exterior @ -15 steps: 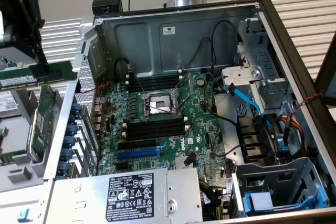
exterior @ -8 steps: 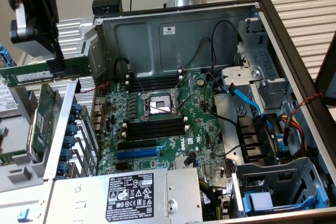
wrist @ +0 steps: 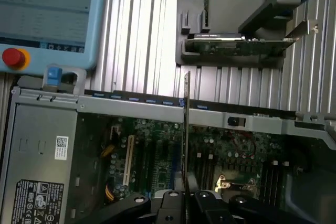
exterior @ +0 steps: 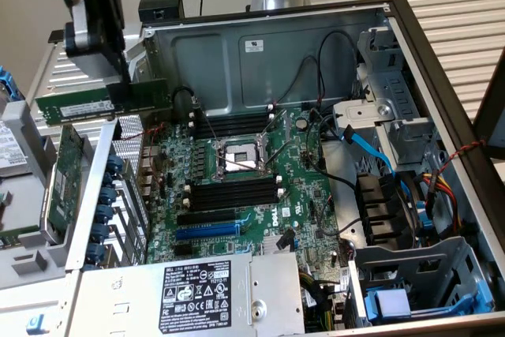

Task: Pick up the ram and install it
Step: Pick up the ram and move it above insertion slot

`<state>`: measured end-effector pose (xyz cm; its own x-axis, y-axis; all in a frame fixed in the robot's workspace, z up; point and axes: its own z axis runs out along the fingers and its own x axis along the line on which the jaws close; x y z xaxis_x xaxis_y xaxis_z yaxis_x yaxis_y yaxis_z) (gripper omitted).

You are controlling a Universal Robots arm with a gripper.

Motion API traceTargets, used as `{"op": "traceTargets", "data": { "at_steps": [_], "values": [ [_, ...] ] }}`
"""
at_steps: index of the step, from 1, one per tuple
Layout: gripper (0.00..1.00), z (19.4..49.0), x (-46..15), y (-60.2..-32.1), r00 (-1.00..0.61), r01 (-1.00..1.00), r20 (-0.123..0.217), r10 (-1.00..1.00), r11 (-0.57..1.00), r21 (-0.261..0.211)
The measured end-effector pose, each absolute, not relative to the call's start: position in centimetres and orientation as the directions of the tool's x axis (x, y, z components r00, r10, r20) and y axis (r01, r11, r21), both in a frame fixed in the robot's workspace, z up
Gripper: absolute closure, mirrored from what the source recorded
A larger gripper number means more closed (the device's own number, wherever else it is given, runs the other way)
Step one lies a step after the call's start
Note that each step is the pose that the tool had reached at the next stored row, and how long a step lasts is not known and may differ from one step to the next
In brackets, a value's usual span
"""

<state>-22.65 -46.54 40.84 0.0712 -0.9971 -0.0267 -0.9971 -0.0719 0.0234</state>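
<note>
Over the computer case wall [exterior: 88,195], downward-pointing end effector [exterior: 125,91] clamped on the ram [exterior: 83,105].

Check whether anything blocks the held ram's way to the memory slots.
Nothing visible covers the memory slots; the ram, clamped in the gripper, hangs clear at the exterior view's left. A black cable loops beside the upper slots' end.

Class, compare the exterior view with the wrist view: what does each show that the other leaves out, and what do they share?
Exterior view: the flat, labelled face of the ram and a blue cable inside the case. Wrist view: a red button on a blue-framed panel, with the ram edge-on. Shared: the tool shut on the ram, and the motherboard.
</note>
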Motion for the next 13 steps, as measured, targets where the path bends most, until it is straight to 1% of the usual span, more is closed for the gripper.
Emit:
{"op": "traceTargets", "data": {
  "at_steps": [2,5,6,13],
  "values": [
    [0.86,40.8,-21.9,-46.4,0.071,-0.997,-0.018,-0.997,-0.071,0.024],
    [0.86,40.8,-20.9,-46.4,0.071,-0.997,0.011,-0.997,-0.071,0.026],
    [0.86,40.8,-20.4,-46.3,0.071,-0.997,0.015,-0.997,-0.071,0.026],
    [0.86,40.8,-17.5,-46.2,0.071,-0.997,0.016,-0.997,-0.071,0.026]
  ]
}}
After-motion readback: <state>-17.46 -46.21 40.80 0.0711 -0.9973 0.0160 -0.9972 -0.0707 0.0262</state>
